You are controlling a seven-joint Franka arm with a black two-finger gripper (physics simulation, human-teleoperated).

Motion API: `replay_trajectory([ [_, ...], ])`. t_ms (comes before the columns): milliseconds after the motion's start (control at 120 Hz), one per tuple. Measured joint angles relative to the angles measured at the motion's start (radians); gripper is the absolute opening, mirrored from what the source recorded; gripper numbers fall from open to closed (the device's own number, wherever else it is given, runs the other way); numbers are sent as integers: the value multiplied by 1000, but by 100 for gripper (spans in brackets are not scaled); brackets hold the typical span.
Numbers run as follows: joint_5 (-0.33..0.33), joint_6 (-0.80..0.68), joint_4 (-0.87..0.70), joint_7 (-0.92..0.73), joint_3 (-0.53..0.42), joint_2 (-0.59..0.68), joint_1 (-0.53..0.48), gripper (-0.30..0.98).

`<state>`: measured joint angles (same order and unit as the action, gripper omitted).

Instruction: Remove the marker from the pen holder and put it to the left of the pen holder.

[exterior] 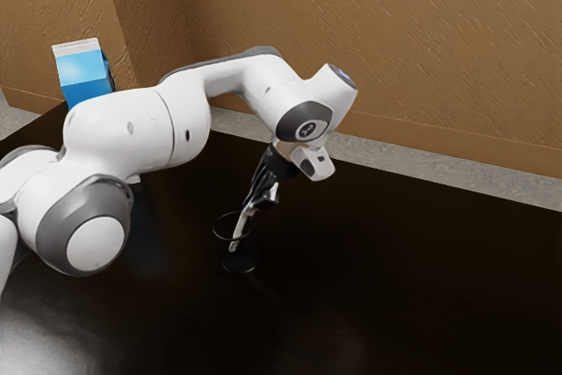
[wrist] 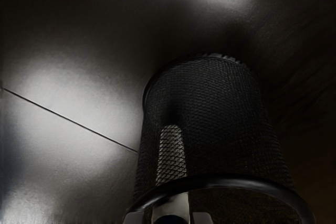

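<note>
Worktop [exterior: 395,261]: runs dark and glossy to a far edge, with a corner at the exterior view's upper left; could mask the holder's dark base and cause a misjudged set-down.
Arm [exterior: 118,133]: reaches in from the exterior view's left, hand bent down over the worktop.
Carton [exterior: 84,75]: sits near that upper-left corner, blue and white; on the worktop or behind, cannot tell.
Pen holder [wrist: 220,108]: stands upright, well in from the far edge; could tip or get dragged if pulled sideways before clearing the rim.
Gripper [exterior: 257,205]: clamps the marker from both sides, just above the rim; could lose hold if the barrel catches and twists.
Marker [exterior: 238,233]: leans inside the holder, lower end below the rim; needs a lift along the lean, or could snag on mesh or rim. Could roll once laid down.
Exterior view: gives the lean and the distance to the far edge, hard to judge from the hand.
Wrist view: gives the mesh weave and the grip on both flanks, too fine to read from the side.
</note>
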<state>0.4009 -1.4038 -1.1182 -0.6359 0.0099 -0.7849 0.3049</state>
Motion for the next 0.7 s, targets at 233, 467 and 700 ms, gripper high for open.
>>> replay_trajectory([
  [233, 6, 41, -24, -4, 5, 109, 6, -7],
  [467, 35, 182, -60, -9, 83, 207, 28, -10],
  [700, 54, 267, -147, -15, 158, 142, -35, -10],
])
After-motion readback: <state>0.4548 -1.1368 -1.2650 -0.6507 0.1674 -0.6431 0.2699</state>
